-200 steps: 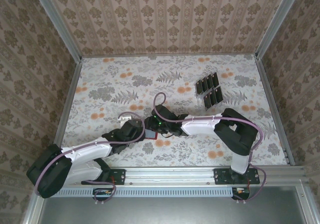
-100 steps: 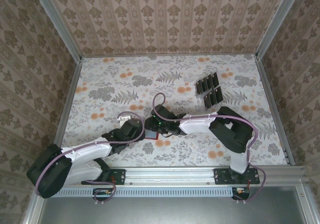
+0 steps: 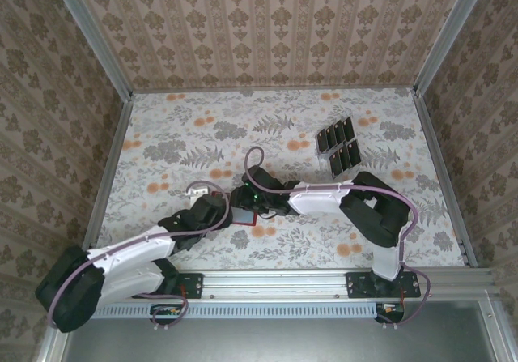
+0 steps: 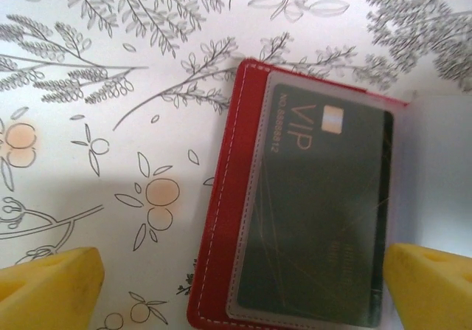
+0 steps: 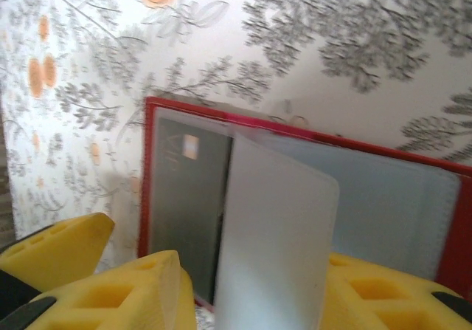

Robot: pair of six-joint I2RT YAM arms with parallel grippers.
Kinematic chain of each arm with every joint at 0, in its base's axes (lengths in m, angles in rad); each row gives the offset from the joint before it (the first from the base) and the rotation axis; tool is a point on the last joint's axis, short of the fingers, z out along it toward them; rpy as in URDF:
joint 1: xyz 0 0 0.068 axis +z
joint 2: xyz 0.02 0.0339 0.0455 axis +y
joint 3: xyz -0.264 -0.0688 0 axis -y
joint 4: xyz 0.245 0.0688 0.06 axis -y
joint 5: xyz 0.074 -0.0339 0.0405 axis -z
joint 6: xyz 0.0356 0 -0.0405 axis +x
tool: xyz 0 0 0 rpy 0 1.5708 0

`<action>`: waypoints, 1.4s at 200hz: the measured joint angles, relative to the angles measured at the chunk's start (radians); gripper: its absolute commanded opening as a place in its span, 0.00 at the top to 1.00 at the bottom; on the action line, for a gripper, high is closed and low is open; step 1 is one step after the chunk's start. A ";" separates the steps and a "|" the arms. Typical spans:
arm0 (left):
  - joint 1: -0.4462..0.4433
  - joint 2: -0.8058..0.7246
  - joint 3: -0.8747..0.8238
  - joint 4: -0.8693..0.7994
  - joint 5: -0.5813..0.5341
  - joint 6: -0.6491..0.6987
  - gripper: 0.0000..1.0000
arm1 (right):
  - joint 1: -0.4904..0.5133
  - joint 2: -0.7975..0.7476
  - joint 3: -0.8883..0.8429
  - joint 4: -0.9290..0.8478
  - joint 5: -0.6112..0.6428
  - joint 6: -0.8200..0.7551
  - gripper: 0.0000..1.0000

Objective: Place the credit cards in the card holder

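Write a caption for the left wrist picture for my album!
Dark VIP card tucked in the red card holder on the flowery table, between fingertips of the left end effector.

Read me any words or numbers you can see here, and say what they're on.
"VIP": on the card in the wallet.
"NO.8888812", roughly: small line beside it on that card; the digits are uncertain.
Fainter print lower on that card: too blurred to read.
Pale marks on the far cards: too small to read.
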 measured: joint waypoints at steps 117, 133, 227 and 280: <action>0.028 -0.274 0.053 -0.243 -0.073 -0.009 0.00 | 0.005 0.218 0.266 -0.035 -0.061 -0.007 0.51; 0.040 -0.274 0.060 -0.255 -0.076 -0.009 0.00 | 0.006 0.234 0.270 -0.036 -0.068 -0.013 0.51; 0.146 -0.218 0.114 -0.254 -0.041 -0.003 0.00 | 0.013 0.099 0.158 -0.033 -0.079 -0.087 0.51; 0.208 -0.148 0.138 -0.245 0.018 0.030 0.00 | 0.040 0.067 0.051 -0.017 -0.079 -0.090 0.51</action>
